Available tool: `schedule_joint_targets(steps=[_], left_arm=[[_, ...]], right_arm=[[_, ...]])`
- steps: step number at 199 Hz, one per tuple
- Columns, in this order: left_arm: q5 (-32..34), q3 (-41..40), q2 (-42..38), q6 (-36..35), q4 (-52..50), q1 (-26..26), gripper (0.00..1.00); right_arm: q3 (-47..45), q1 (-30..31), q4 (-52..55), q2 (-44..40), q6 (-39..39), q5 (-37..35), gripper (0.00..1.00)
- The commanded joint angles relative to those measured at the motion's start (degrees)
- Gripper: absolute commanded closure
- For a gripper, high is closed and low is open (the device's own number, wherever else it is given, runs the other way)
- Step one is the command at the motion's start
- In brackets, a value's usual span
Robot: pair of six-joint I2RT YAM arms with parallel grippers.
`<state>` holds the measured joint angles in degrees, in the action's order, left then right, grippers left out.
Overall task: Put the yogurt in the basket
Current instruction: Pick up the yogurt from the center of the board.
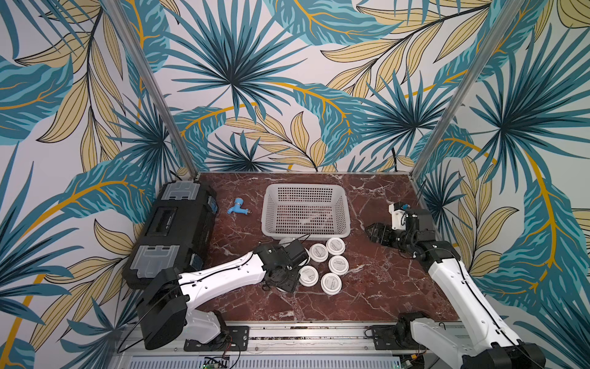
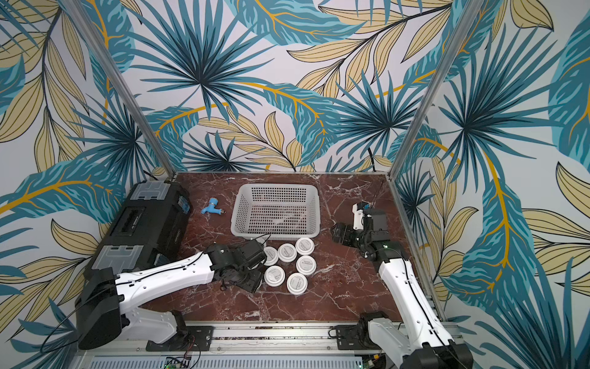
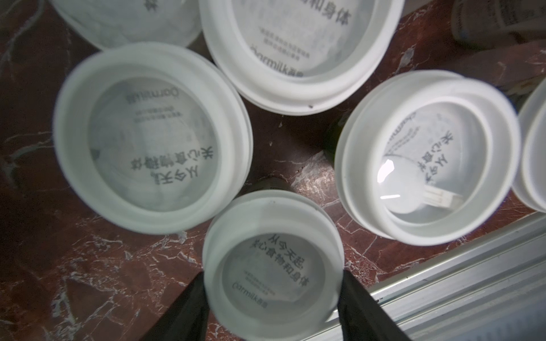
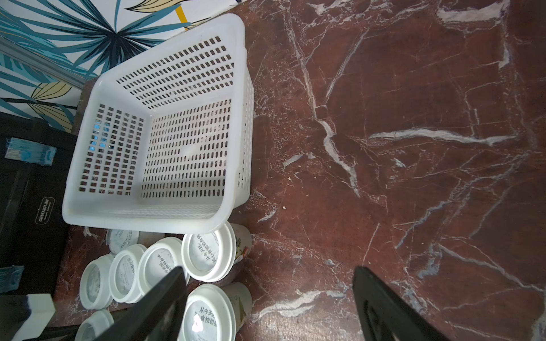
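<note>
Several yogurt cups (image 1: 338, 264) with white printed lids stand in a cluster on the marble just in front of the basket (image 1: 306, 234), a pale perforated basket with nothing in it. My left gripper (image 3: 273, 274) is lowered over the cluster's left edge. Its two black fingers (image 3: 192, 298) press both sides of one yogurt cup (image 3: 273, 259). In both top views the wrist hides this cup. My right gripper (image 4: 269, 269) hovers open to the right of the basket (image 4: 88, 212), over bare marble, with nothing between its fingers.
A large black toolbox (image 1: 178, 230) lies along the left side. A small blue fitting (image 1: 238, 207) sits between it and the basket. An aluminium rail (image 1: 303, 332) runs along the front edge. Metal posts stand at the back corners.
</note>
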<state>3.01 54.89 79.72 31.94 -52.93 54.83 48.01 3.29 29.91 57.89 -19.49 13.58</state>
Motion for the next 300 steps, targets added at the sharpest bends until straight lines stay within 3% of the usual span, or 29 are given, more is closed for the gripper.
schedule_joint_targets(steps=[1, 149, 239, 300], left_arm=[[-0.5, -1.3, 0.3, -0.3, -0.6, 0.2, 0.35], [0.8, 7.8, -8.1, -2.6, -13.6, 0.2, 0.39], [2.7, 22.0, -2.3, -8.2, -19.7, -1.1, 0.40], [2.4, 36.3, 6.0, -15.1, -23.0, -6.7, 0.41]], right_arm=[[-0.5, 0.2, 0.2, 0.4, 0.8, 0.5, 0.08], [-0.6, 0.5, 0.1, 0.2, 0.9, 1.2, 0.08], [-0.6, 0.8, 0.0, 0.4, 0.9, 1.7, 0.08], [-0.6, 0.8, -0.2, 0.8, 1.0, 1.9, 0.08]])
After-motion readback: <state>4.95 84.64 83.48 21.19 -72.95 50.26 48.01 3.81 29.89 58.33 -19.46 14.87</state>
